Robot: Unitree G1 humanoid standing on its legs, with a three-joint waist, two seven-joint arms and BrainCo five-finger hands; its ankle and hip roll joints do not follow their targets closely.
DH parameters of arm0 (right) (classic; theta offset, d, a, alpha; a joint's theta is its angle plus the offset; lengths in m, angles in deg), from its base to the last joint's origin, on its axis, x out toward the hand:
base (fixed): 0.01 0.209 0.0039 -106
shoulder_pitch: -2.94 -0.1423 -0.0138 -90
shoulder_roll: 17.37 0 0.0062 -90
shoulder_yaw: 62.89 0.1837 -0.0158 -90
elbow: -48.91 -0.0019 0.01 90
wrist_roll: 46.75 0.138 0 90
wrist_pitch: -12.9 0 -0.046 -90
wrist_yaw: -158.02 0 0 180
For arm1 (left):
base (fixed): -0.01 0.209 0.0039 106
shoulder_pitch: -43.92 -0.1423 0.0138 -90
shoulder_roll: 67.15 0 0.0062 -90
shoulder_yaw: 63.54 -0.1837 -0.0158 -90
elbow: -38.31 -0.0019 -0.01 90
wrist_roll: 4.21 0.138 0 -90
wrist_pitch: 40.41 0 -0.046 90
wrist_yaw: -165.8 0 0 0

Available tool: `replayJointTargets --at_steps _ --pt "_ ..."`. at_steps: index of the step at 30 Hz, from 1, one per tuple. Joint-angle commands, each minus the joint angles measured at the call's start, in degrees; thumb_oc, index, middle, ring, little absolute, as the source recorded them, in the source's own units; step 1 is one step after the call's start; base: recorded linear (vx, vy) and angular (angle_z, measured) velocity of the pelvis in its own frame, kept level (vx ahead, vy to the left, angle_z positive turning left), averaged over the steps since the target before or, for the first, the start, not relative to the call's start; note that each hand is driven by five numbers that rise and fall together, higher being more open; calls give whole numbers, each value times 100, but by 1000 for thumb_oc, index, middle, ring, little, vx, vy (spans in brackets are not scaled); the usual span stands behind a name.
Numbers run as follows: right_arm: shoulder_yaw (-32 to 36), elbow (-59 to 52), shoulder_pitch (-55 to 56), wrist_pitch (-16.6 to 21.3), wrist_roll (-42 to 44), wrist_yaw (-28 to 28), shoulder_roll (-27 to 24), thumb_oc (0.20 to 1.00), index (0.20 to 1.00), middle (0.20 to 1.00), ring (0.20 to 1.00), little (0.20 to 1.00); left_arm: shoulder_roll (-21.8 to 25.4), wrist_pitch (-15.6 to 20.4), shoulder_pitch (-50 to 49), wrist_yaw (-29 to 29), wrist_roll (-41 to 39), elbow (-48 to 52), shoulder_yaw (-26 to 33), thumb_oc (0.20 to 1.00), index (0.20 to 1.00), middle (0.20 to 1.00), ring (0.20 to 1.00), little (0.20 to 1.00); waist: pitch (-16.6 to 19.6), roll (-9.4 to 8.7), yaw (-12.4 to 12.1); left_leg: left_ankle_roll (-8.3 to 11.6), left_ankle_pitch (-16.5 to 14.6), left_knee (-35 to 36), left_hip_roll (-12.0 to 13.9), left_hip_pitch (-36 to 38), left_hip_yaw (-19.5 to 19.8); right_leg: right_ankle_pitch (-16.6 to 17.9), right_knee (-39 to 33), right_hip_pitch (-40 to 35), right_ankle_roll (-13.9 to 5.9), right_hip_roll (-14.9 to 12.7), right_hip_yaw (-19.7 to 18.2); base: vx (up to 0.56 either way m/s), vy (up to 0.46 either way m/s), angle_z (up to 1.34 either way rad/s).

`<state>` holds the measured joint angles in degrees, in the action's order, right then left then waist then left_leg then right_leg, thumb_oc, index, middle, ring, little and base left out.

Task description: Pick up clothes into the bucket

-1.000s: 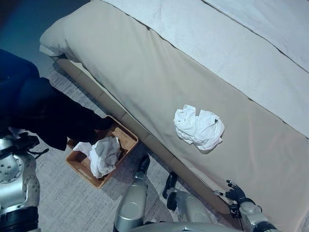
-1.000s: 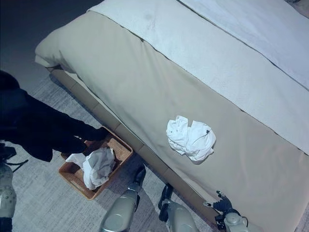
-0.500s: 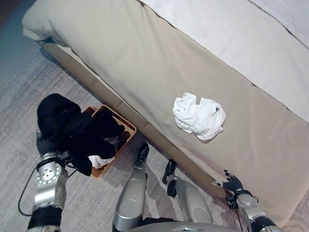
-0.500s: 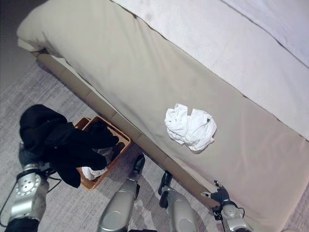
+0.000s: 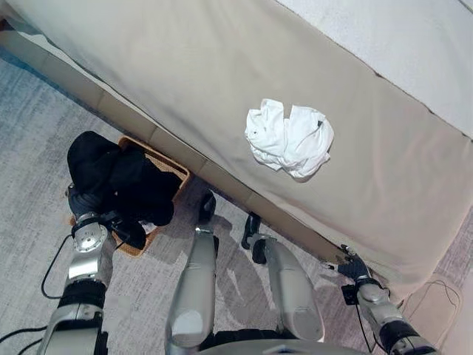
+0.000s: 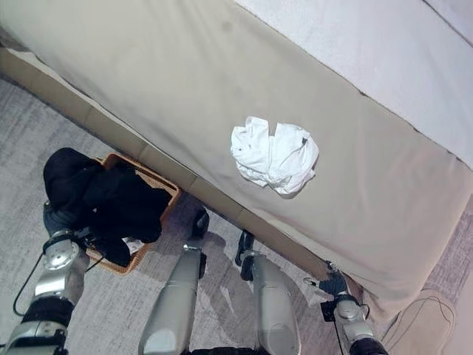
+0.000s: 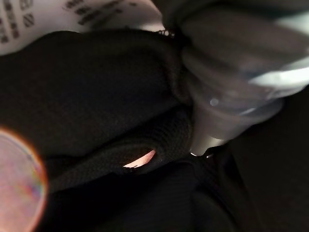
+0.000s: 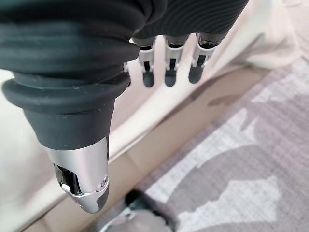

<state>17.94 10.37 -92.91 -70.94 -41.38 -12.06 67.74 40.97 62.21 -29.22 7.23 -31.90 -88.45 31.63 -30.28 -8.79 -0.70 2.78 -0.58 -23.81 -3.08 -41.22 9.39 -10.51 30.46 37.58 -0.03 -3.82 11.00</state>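
While the black garment [image 5: 118,181] drapes over my left hand [image 7: 217,96], I see in the left wrist view the silver fingers [image 7: 207,130] curled into the dark cloth, so the hand has hold of it. The garment hangs directly above the wicker basket [image 5: 171,164], just ahead of the hand, and covers most of its opening. A patch of white cloth [image 5: 148,226] shows inside the basket under the black garment's edge. The basket stands on the grey carpet [image 5: 29,148], against the bed's base. My right hand [image 5: 353,268] sits low beside the bed [image 5: 185,66] edge, fingers straight and relaxed, holding nothing. A crumpled white garment [image 5: 288,139] lies on the bed's beige cover, well ahead of the right hand and apart from both hands.
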Motion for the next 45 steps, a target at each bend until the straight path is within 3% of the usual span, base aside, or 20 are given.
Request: replayJointTargets --at_steps 1,9,20,21,23,24,25,32,45 --pt "-228 -244 189 176 317 241 -194 1000 1000 1000 1000 1000 279 93 154 289 312 -89 57 200 200 200 200 200 48 -99 123 -465 -477 -807 -98 -388 -243 774 -527 260 -249 5 -425 -43 0 -12" --pt "-386 -279 16 302 578 480 -183 1000 1000 1000 1000 1000 781 -158 772 576 722 -796 -299 200 200 200 200 200 48 -252 307 -488 -531 -1119 -1 -1292 -293 865 -425 1113 -332 35 -422 -13 14 -8" --pt "-478 -296 -151 277 696 526 -244 1000 1000 1000 1000 1000 812 -512 798 574 979 -1388 -350 203 203 203 203 203 48 -274 312 -527 -603 -1249 -13 -1662 -289 897 -392 1492 -357 18 -407 6 18 -1" --pt "-502 -296 -179 274 709 522 -227 1000 1000 1000 1000 1000 810 -554 825 575 1014 -1491 -330 338 338 338 338 338 48 -294 314 -533 -610 -1250 -7 -1671 -292 908 -399 1494 -363 17 -400 0 0 0" --pt "-555 -297 -223 246 683 514 -194 1000 1000 1000 1000 1000 753 -603 805 611 1010 -1520 -286 382 382 382 382 382 48 -337 301 -545 -619 -1253 6 -1702 -305 957 -466 1487 -387 25 -394 0 0 0" --pt "-577 -328 -228 230 673 517 -185 1000 1000 1000 1000 1000 698 -589 771 634 872 -1557 -208 529 529 529 529 529 48 -361 297 -551 -625 -1241 18 -1703 -305 992 -512 1482 -398 33 -390 0 0 0" --pt "-593 -305 -249 221 682 523 -170 1000 1000 1000 1000 1000 631 -596 774 631 745 -1619 -156 1000 1000 1000 1000 1000 48 -384 296 -553 -625 -1227 25 -1698 -312 1015 -563 1466 -407 41 -387 7 5 -5" --pt "-580 -425 -198 81 689 550 -140 1000 1000 1000 1000 1000 179 -442 586 826 -497 -1784 495 1000 1000 1000 1000 1000 48 -459 262 -557 -660 -1106 25 -1503 -311 1029 -716 1286 -403 84 -361 4 0 -2" --pt "-674 -649 -3 91 613 539 -63 1000 1000 1000 1000 1000 73 -596 155 1761 56 -1408 1044 1000 1000 1000 1000 1000 48 -432 123 -484 -445 -503 32 -835 -322 1095 -1041 713 -373 38 -298 0 -9 1"
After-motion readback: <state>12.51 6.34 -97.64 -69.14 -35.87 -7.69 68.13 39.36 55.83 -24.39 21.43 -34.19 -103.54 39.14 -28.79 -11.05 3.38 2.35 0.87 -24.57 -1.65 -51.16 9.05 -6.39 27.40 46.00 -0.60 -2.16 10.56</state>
